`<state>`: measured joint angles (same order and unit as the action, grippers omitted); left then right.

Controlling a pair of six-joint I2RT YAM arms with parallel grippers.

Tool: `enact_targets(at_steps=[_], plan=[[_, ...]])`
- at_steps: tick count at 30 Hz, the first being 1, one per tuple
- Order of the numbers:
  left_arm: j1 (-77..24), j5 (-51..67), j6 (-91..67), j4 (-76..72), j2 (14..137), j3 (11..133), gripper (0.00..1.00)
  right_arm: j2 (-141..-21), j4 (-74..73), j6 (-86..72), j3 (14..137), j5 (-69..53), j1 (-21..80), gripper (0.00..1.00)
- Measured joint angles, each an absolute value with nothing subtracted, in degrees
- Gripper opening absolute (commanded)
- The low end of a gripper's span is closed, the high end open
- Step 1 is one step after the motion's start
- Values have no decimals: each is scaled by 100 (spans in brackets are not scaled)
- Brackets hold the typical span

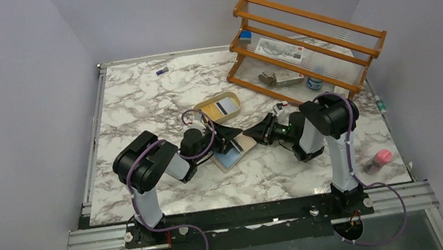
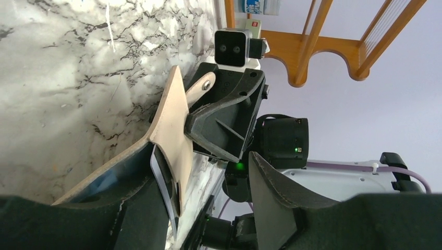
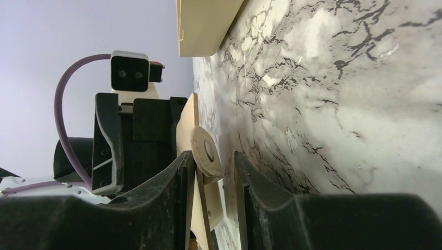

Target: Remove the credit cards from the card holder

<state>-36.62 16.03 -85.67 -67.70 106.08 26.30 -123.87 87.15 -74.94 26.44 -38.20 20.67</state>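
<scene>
Between the two arms, at mid-table, find the card holder [image 1: 244,143] unfolded; one half flat on the marble table [image 1: 139,110], the other half lifted on edge, close to upright. On the flat half, see the pale blue card [image 1: 228,158]; cannot tell whether tucked in a pocket or merely lying there; another card's thin edge shows beside the fold in the left wrist view.

Over that flat half, note the left gripper [image 1: 232,141], jaws well apart; one finger laid along the flat half, the raised half standing in the gap, clear of the other finger; no clamp on anything.

Opposite, note the right gripper [image 1: 254,136], jaws only slightly parted around the snap tab [image 3: 206,153]; tab leaning on one finger, a thin slit of space beside the other; no pinch to be seen.

Just behind the left gripper, spot the oval tan tray [image 1: 199,106], a whitish card [image 1: 222,107] with a dark stripe inside; farther back on the right, a wooden rack [image 1: 303,30].
</scene>
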Motion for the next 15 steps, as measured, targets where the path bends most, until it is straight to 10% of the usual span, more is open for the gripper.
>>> enact_targets(at_steps=[15], plan=[[-3660,1599,-8530,-6890,10543,2349,21,-12387,8718,-7542,2617,-3800,2067,1]])
